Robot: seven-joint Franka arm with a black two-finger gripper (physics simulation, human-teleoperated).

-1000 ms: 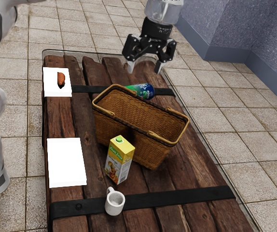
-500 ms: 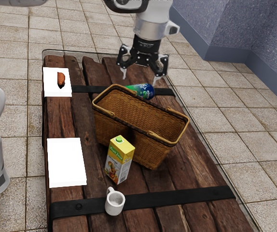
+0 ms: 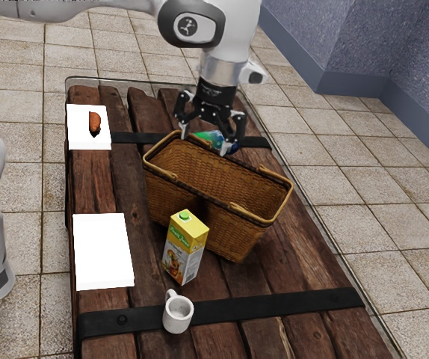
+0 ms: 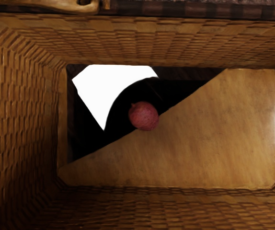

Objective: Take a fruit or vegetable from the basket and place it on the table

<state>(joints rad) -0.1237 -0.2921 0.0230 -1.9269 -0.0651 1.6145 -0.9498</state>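
Above the far end of the wicker basket (image 3: 214,187), my gripper (image 3: 205,143) points down with its two fingers spread apart and nothing between them. The wrist view looks straight into the basket (image 4: 17,120), where a small round reddish fruit or vegetable (image 4: 144,116) lies on the bottom. In the exterior view the basket's near wall hides the inside floor. Bare table (image 3: 151,280) shows around the basket.
A yellow juice carton (image 3: 184,247) stands against the basket's near side, with a white mug (image 3: 178,313) closer to the camera. Behind the basket lies a green-blue bottle (image 3: 213,139). Two white plates (image 3: 102,250) sit along the exterior view's left, one holding a brown item (image 3: 95,122).
My gripper has come down and toward the exterior view's left, from behind the basket to just over its far end. The objects on the table have stayed where they were.
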